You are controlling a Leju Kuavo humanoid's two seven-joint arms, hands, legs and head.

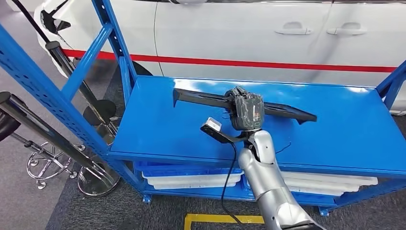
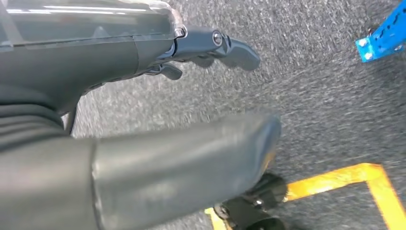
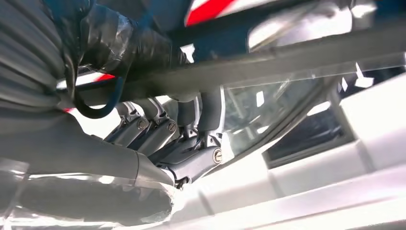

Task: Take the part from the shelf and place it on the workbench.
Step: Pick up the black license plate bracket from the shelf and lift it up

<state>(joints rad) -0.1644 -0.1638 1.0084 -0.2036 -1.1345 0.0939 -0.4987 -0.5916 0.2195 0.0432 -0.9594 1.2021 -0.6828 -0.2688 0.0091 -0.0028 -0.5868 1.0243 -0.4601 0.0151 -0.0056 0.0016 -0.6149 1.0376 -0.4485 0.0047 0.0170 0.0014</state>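
A long black part (image 1: 201, 99) is held above the blue shelf top (image 1: 335, 129), running left to right. My right hand (image 1: 246, 110) sits over the part's middle, at the end of the silver arm reaching in from below. In the right wrist view its dark fingers (image 3: 191, 158) curl around the part's dark bar (image 3: 287, 60), so the hand grips it. The part is lifted off the shelf. My left hand (image 2: 167, 163) hangs over grey carpet with thumb and fingers apart, holding nothing.
A white car (image 1: 239, 28) with a red stripe stands right behind the shelf. Blue uprights (image 1: 43, 91) frame the shelf's left side. White trays (image 1: 191, 180) lie on the lower level. Chrome stands (image 1: 91, 177) crowd the floor at left. Yellow tape (image 1: 215, 219) marks the carpet.
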